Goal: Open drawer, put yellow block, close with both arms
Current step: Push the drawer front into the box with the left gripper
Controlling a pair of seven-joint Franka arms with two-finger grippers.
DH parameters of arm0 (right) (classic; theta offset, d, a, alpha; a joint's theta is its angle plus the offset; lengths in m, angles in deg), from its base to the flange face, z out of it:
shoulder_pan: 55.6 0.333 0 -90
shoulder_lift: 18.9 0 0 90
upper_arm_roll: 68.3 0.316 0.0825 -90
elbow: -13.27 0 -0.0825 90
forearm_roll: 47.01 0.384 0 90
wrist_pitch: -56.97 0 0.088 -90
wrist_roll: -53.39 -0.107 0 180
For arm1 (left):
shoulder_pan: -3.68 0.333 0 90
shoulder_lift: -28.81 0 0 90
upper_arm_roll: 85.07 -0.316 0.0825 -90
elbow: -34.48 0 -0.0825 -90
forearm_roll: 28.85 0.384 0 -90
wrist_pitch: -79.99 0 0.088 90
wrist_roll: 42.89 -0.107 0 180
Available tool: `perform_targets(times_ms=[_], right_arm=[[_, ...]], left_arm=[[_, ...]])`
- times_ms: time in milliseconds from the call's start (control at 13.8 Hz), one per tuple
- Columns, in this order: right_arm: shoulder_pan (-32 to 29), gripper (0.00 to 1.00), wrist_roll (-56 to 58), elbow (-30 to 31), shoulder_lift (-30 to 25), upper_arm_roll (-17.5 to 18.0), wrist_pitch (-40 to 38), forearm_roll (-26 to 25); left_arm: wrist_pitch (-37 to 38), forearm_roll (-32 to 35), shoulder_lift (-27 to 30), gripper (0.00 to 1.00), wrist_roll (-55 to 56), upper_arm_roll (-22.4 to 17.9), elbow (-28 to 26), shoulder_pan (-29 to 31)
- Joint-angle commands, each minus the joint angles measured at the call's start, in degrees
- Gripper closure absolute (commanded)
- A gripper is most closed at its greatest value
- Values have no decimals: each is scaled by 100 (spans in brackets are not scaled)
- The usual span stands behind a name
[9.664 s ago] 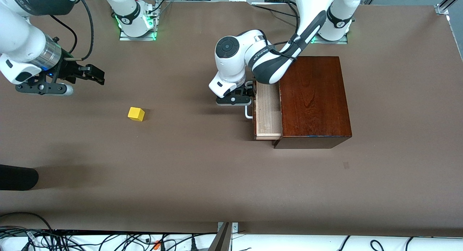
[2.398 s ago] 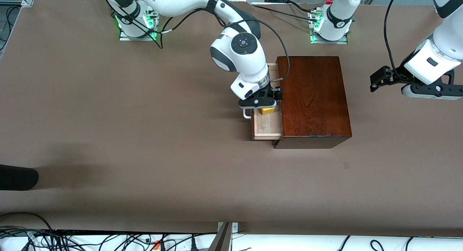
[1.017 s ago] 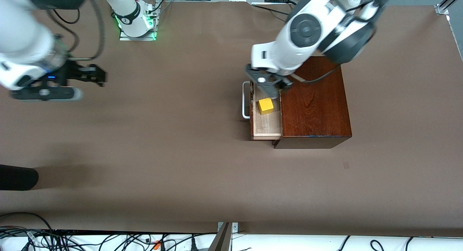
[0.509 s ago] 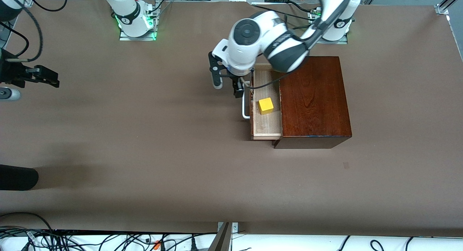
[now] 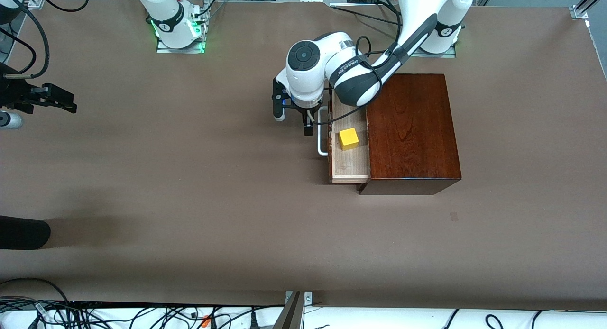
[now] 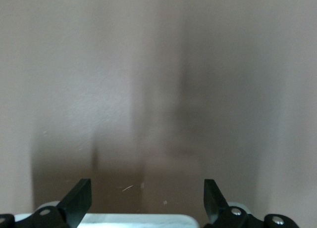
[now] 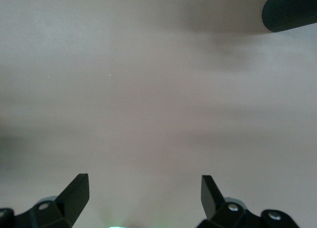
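The drawer [image 5: 350, 164] stands pulled out of the mahogany box [image 5: 411, 130], its white handle [image 5: 322, 150] facing the right arm's end of the table. In the tray lies the yellow block [image 5: 348, 139], untouched by either gripper. My left gripper [image 5: 291, 123] is open and holds nothing; it hangs over the table just in front of the drawer's handle. In the left wrist view the left gripper [image 6: 146, 203] frames brown table and the white drawer handle. My right gripper [image 5: 71, 101] waits open over the right arm's end of the table, and the right wrist view shows the right gripper [image 7: 144, 198] holding nothing.
A black ribbed cylinder [image 5: 23, 232] pokes in at the right arm's end of the table, also seen as the black ribbed cylinder [image 7: 290, 10]. Cables [image 5: 142, 315] run along the front rim. Brown tabletop [image 5: 213, 187] spreads between the arms.
The left arm swung from above the open drawer to the table in front of the handle. The right arm drew back toward its end. The block went from the table into the tray.
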Motion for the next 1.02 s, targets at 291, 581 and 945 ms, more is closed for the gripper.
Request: perform_targets(times_ms=[291, 581, 945], right_arm=[[-138, 0, -69, 211, -125, 141, 85, 70], [-103, 0, -105, 167, -72, 141, 76, 79], [-112, 0, -96, 131, -28, 132, 94, 79]], left_arm=[[222, 306, -218, 0, -614, 3, 144, 43], [644, 306, -174, 0, -966, -120, 162, 61], [1110, 306, -130, 0, -1309, -191, 197, 342]])
